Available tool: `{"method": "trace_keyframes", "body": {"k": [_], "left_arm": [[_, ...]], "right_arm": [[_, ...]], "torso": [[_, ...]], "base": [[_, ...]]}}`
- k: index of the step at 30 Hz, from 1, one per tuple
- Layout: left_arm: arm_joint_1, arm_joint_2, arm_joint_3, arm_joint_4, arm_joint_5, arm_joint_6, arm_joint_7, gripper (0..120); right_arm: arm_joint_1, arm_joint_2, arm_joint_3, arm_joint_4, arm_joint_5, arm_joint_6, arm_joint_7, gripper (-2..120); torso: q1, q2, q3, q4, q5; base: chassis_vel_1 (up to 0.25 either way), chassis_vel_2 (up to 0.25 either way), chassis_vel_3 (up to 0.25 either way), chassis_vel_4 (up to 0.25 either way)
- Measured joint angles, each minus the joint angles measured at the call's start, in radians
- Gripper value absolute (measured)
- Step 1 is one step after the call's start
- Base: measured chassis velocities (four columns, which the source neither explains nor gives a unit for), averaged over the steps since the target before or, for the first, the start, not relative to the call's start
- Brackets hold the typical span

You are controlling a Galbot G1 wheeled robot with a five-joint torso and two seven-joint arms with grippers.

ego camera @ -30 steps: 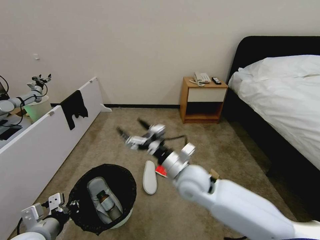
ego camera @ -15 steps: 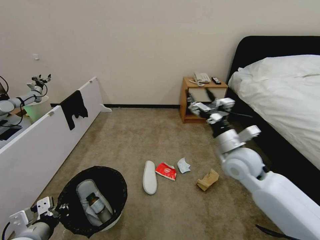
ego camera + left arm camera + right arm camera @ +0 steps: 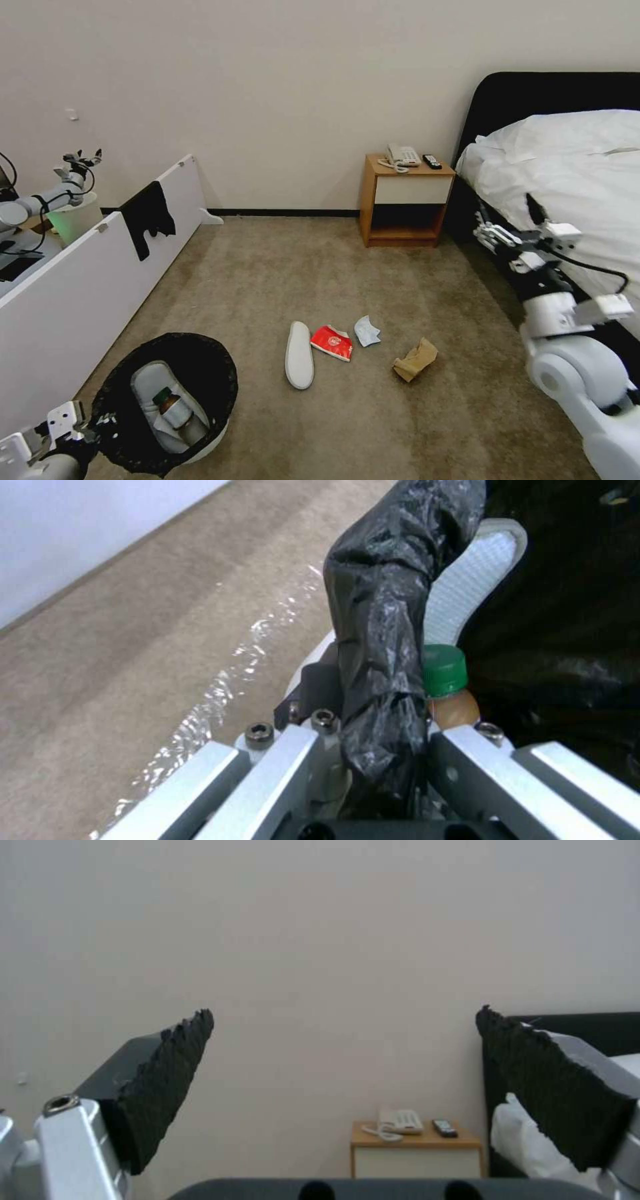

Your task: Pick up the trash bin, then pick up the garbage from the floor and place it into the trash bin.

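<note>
The right gripper (image 3: 510, 220), jaws wide open w/ nothing in them, has swung from mid-floor over to the bed (image 3: 567, 167), while the left gripper (image 3: 93, 427) still clamps the trash bin (image 3: 167, 400) rim, now nearer the floor (image 3: 267, 280) view's lower-left corner.

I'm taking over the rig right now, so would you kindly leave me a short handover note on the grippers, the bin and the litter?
Left gripper: shut on the bagged rim of the trash bin, at the robot's lower left.
Right gripper: open, empty, raised by the bed, pointing at the wall.
Done: one slipper and a bottle are in the bin.
Left on the floor: white slipper, red packet, pale-blue mask, brown paper bag.
</note>
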Motion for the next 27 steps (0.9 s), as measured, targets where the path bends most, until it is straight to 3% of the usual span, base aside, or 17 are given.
{"method": "trace_keyframes", "body": {"k": [5, 12, 27], "left_arm": [[0.007, -0.028, -0.044, -0.014, -0.021, 0.0, -0.004, 1], [0.016, -0.042, -0.056, -0.027, -0.032, 0.0, -0.004, 1], [0.013, -0.061, -0.03, -0.045, -0.032, 0.0, -0.002, 1]], "right_arm": [[-0.039, 0.019, 0.015, 0.019, -0.021, 0.004, -0.001, 100], [-0.08, 0.027, 0.022, 0.033, -0.038, 0.007, -0.001, 100], [-0.168, 0.072, 0.028, 0.021, -0.143, 0.037, -0.008, 100]], "torso": [[0.0, 0.0, 0.0, 0.0001, 0.0], [0.0, 0.0, 0.0, 0.0, 0.0], [0.0, 0.0, 0.0, 0.0, 0.0]], "base": [[0.0, 0.0, 0.0, 0.0], [0.0, 0.0, 0.0, 0.0], [0.0, 0.0, 0.0, 0.0]]}}
